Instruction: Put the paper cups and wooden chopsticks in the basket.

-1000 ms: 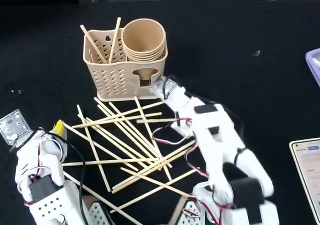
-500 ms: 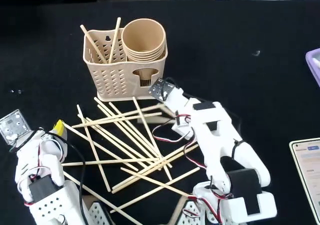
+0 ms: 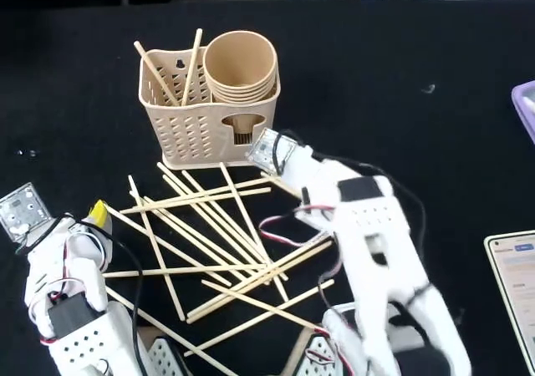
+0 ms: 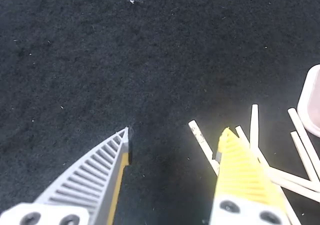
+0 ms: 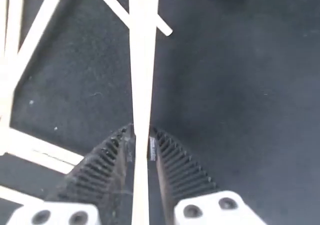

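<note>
A beige perforated plastic basket (image 3: 196, 117) stands upright towards the back of the black cloth-covered bench (image 3: 401, 75). A stack of brown paper cups (image 3: 241, 63) sits upright in its right end, rims above the wall, and shows again through a keyhole-shaped cutout (image 3: 242, 127) in the front. Two pale wooden chopsticks (image 3: 192, 58) lean in the left part with their tips sticking out over the rim.

At the bench's right edge lies a flat white card or screen (image 3: 514, 276) whose print is too small to read. Further back along that edge is the corner of a purple object (image 3: 525, 104).

In front of the basket, a loose heap of wooden chopsticks (image 3: 209, 226) lies criss-crossed on the cloth. The right hand (image 5: 141, 135) is low over the heap's right side, just in front of the basket, its fingers clamped on a single chopstick (image 5: 142, 60) that runs straight out between them. The left hand (image 4: 175, 135) is at the heap's left edge with its fingers spread apart, the yellow finger (image 4: 240, 170) over several chopstick ends and nothing between the two.
</note>
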